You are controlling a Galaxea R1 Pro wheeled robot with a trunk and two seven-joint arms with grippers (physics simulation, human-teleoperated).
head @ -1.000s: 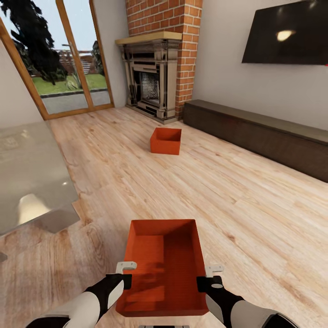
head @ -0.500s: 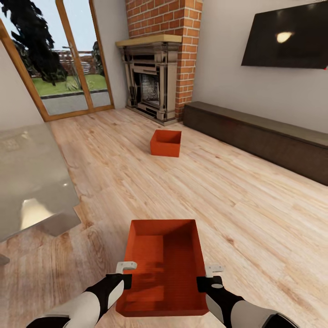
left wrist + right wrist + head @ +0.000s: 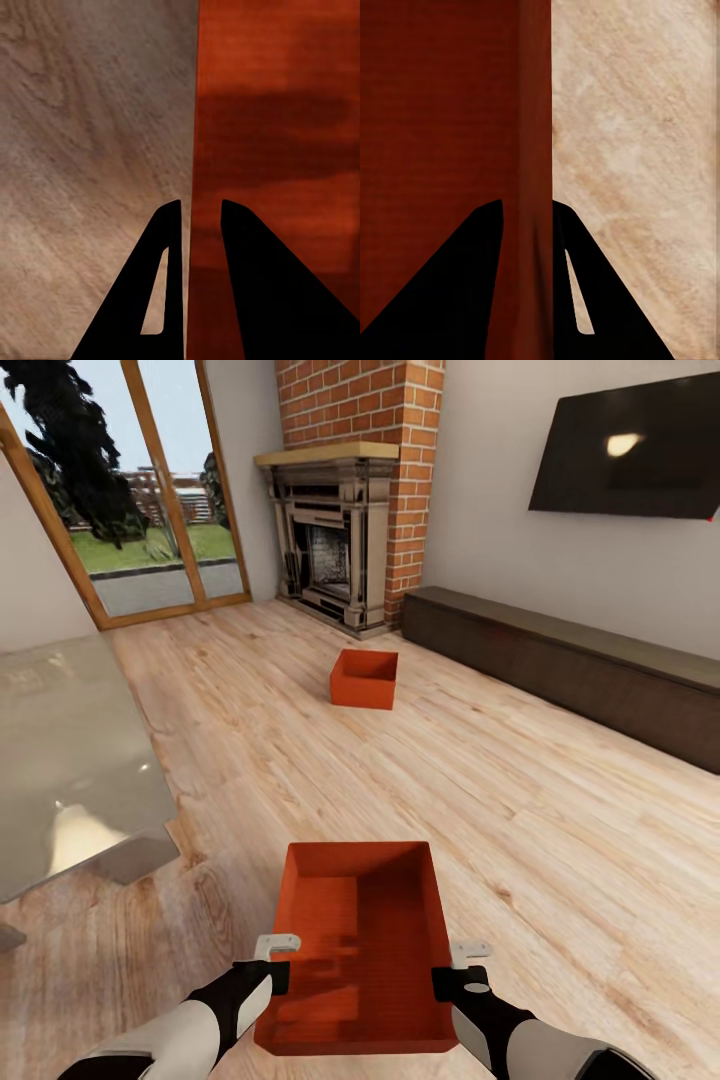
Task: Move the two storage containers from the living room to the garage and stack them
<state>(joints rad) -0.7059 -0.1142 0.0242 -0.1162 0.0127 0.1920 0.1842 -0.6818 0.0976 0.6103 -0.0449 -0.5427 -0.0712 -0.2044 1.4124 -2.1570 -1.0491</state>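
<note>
- A grey surface [image 3: 70, 760] stands at the left on the wood floor [image 3: 560, 840].
- The left pincer [image 3: 277, 952] is clamped on the left wall of the near orange-red container [image 3: 357, 950] — one finger inside the wall, one outside.
- That container is held low in front of the robot, open side up.
- The right pincer [image 3: 462, 960] is clamped on the container's right wall.
- The far container [image 3: 364, 679] sits on the floor, near the brick fireplace [image 3: 335, 545] and the long dark cabinet [image 3: 580, 660].
</note>
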